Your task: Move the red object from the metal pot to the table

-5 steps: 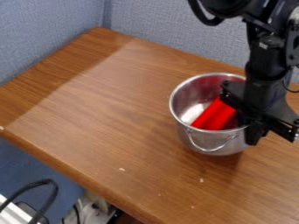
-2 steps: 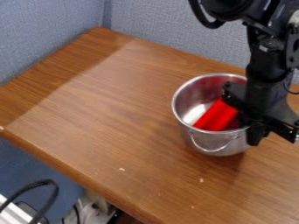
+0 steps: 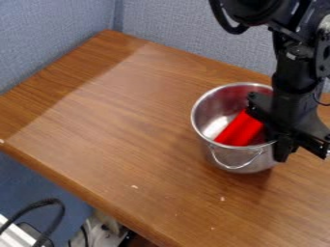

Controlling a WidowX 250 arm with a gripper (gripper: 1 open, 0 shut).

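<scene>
The metal pot (image 3: 222,106) stands on the right part of the wooden table (image 3: 103,106), its loop handle facing the front edge. Inside it lies the red object (image 3: 240,126), slanted against the far right wall. My gripper (image 3: 268,123) reaches straight down at the pot's right rim. Its black fingers are shut, and they appear to be closed on the pot's right rim, though the gripper body hides the contact.
A blue-grey fabric wall (image 3: 65,24) backs the table at the left and rear. Cables (image 3: 39,217) lie on the floor below the table's front edge. Bare wood stretches left of the pot.
</scene>
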